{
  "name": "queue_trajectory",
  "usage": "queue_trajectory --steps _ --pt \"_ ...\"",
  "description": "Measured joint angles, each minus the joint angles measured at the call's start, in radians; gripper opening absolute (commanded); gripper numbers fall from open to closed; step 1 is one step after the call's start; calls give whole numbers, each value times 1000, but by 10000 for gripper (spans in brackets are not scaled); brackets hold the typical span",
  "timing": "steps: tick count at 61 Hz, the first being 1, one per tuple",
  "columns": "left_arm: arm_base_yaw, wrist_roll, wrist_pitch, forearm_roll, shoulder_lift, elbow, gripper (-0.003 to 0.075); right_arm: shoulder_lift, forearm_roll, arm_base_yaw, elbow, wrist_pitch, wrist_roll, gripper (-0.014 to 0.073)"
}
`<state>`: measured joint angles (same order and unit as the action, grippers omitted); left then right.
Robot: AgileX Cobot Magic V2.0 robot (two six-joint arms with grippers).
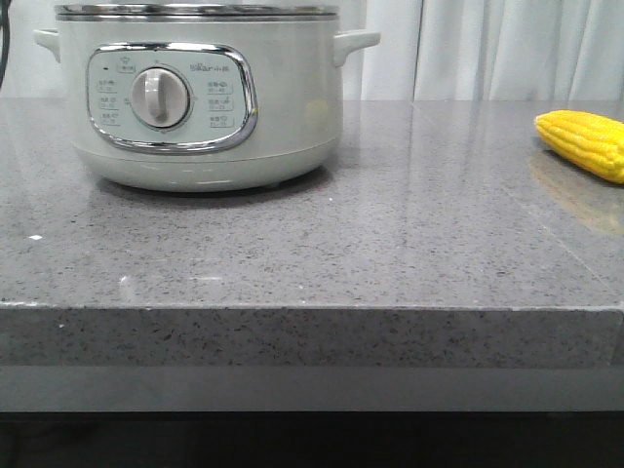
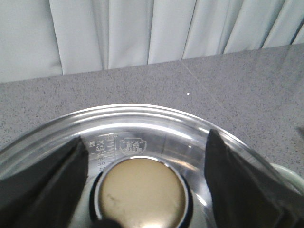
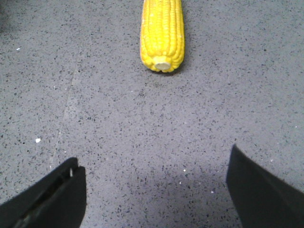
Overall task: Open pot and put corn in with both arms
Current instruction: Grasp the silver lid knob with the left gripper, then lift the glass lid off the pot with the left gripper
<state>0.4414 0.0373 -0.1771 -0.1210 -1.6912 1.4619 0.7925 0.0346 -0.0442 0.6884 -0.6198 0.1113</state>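
Note:
The pale greenish-white pot [image 1: 205, 97] stands at the back left of the grey counter, dial facing me, with its glass lid [image 2: 142, 121] on. My left gripper [image 2: 146, 142] is open just above the lid, one finger on each side of the round beige lid knob [image 2: 141, 192], with a gap to the knob on both sides. The yellow corn [image 1: 585, 141] lies at the right edge of the counter. In the right wrist view the corn [image 3: 162, 35] lies ahead, stub end toward my right gripper [image 3: 153, 159], which is open and empty over bare counter. Neither gripper shows in the front view.
The speckled grey stone counter [image 1: 312, 253] has its front edge [image 1: 312, 307] close to the camera. A pale curtain [image 2: 142, 33] hangs behind the counter. One of the pot's side handles [image 1: 356, 44] sticks out toward the corn's side.

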Motion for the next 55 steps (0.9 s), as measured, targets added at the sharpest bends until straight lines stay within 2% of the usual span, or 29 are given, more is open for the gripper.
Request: queue_trajectory --steps 11,23,29,40,55 --pt "0 0 8 0 -17 2 491 0 0 0 0 0 0 615" --pt "0 0 12 2 -20 4 309 0 0 0 0 0 -2 615" --pt "0 2 17 4 -23 4 260 0 0 0 0 0 -2 615" --pt "0 2 9 4 -25 17 240 0 0 0 0 0 -2 615" --pt "0 2 -108 4 -24 111 240 0 0 0 0 0 -2 615"
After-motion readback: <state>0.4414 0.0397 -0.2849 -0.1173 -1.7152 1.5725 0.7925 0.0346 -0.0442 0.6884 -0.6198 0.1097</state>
